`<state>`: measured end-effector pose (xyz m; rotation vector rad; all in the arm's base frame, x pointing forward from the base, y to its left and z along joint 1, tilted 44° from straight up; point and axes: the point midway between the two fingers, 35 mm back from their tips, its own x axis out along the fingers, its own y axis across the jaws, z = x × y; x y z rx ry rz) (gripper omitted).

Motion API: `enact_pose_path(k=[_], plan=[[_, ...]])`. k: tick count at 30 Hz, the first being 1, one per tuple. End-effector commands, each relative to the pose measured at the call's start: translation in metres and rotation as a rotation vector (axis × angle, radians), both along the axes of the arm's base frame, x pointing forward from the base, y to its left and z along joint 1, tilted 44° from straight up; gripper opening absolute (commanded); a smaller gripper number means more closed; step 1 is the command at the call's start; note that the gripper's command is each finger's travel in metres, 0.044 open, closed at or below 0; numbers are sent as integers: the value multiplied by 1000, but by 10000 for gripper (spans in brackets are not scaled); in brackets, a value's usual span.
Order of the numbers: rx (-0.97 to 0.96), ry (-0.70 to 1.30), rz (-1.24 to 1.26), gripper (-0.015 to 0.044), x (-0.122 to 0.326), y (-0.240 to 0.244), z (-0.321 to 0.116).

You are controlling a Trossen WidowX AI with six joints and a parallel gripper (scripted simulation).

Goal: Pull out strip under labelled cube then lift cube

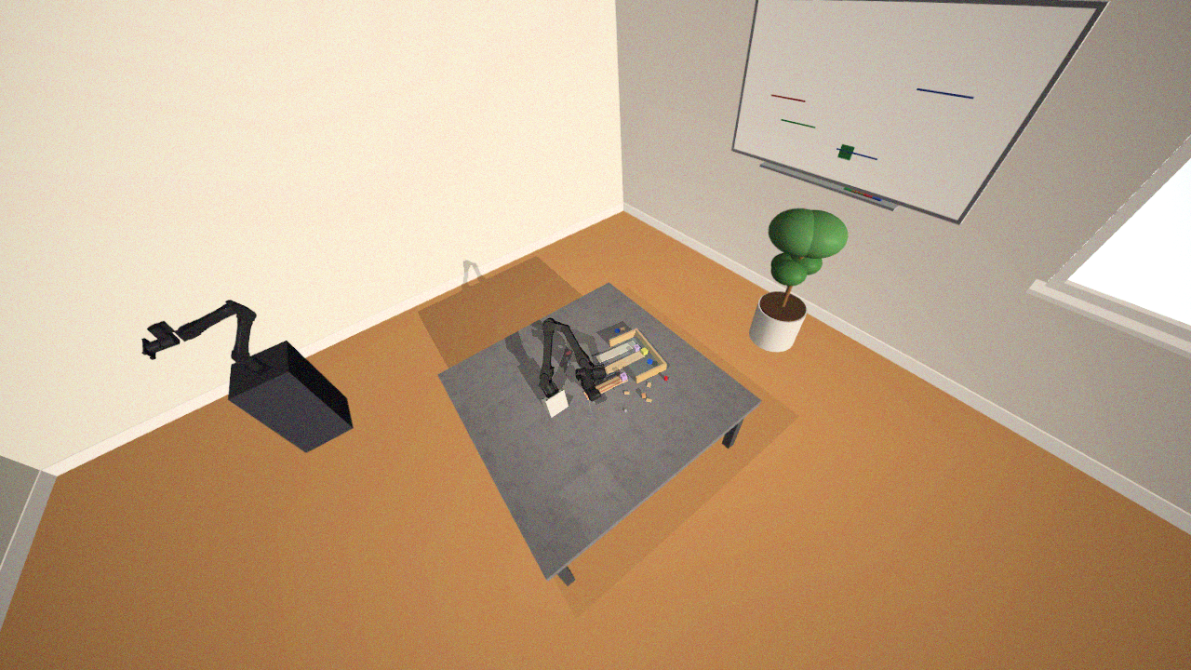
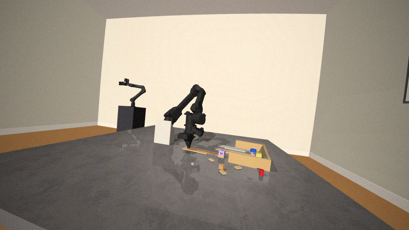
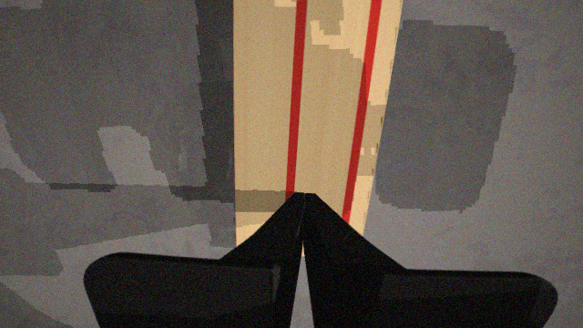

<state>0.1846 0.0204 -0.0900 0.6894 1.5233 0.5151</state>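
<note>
1. One dark grey surface (image 2: 114,183).
2. Two black robot arms: one on the surface (image 2: 190,108), one on a dark pedestal (image 2: 134,91).
3. One open wooden tray (image 2: 248,161).
4. One lilac cube marked H (image 2: 221,153).
5. One tan strip with two red lines (image 3: 328,114).
6. Four small tan blocks, the nearest one (image 2: 222,172).
7. One red cylinder (image 2: 261,171).
8. One white box (image 2: 163,132).
9. One potted plant (image 1: 795,274).
10. One whiteboard (image 1: 907,100).

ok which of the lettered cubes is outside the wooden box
The purple cube marked H, sitting on the tan strip just in front of the wooden box. The other lettered cube is inside the box beside a yellow block; its letter is too small to read.
</note>
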Motion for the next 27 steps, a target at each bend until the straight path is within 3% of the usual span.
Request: enact_pose_path(k=[1,17,26,27], plan=[[2,24,16,0,-9,5,-1],[2,24,16,0,-9,5,-1],[0,23,16,0,2,-30,30],[0,28,11,26,4,-30,30]])
